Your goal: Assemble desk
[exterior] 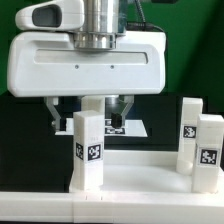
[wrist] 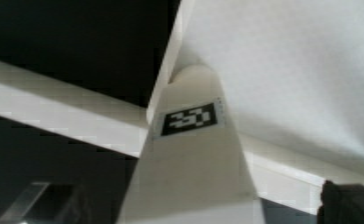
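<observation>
A white square-section leg (exterior: 89, 150) with a black-and-white tag stands upright on the white tabletop (exterior: 140, 190), near its corner at the exterior view's left. My gripper (exterior: 90, 122) hangs straight over it, with one dark finger on each side of the leg's top. The jaws are open, with a gap on both sides. In the wrist view the leg (wrist: 193, 150) runs up the middle and the tabletop (wrist: 294, 70) lies behind it. My gripper (wrist: 197, 205) straddles the leg. Two more tagged legs (exterior: 190, 130) (exterior: 208, 150) stand at the exterior view's right.
The marker board (exterior: 128, 127) lies on the black table behind the leg, partly hidden by my fingers. A white edge (wrist: 63, 100) crosses the wrist view diagonally over the dark table.
</observation>
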Robot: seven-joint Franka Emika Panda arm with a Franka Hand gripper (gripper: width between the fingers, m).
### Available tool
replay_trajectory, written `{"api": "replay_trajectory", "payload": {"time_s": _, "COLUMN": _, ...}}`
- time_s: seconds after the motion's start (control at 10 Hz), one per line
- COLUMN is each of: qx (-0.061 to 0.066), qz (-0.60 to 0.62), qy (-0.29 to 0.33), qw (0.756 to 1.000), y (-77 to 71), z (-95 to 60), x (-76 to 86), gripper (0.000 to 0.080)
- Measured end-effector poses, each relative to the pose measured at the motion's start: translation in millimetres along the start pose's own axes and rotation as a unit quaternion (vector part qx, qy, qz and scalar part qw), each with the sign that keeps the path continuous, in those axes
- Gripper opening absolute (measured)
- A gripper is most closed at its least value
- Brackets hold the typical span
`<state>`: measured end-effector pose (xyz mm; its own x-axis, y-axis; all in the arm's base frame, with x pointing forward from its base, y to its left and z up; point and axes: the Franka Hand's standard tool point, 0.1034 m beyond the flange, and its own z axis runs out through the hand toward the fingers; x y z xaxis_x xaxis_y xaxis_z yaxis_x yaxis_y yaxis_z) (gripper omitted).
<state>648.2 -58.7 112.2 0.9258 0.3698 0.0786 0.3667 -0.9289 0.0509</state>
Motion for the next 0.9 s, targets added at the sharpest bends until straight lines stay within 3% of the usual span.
{"api": "replay_trajectory", "payload": {"time_s": 0.1, "qx": 0.000, "qz": -0.015, "qy": 0.000, "qw": 1.000, "y": 1.0, "z": 0.8, "x": -0.9, "gripper": 0.0639}}
{"api": "replay_trajectory", "payload": {"time_s": 0.3, "qx": 0.000, "qz": -0.012, "qy": -0.001, "qw": 1.000, "y": 0.8, "z": 1.3, "x": -1.1, "gripper": 0.0290}}
{"api": "replay_trajectory", "payload": {"time_s": 0.5, "qx": 0.001, "qz": 0.006, "qy": -0.001, "qw": 1.000, "y": 0.7, "z": 1.3, "x": -1.0, "gripper": 0.0288}}
{"api": "replay_trajectory", "payload": {"time_s": 0.9, "qx": 0.004, "qz": 0.208, "qy": -0.001, "qw": 0.978, "y": 1.7, "z": 1.5, "x": -0.9, "gripper": 0.0289}}
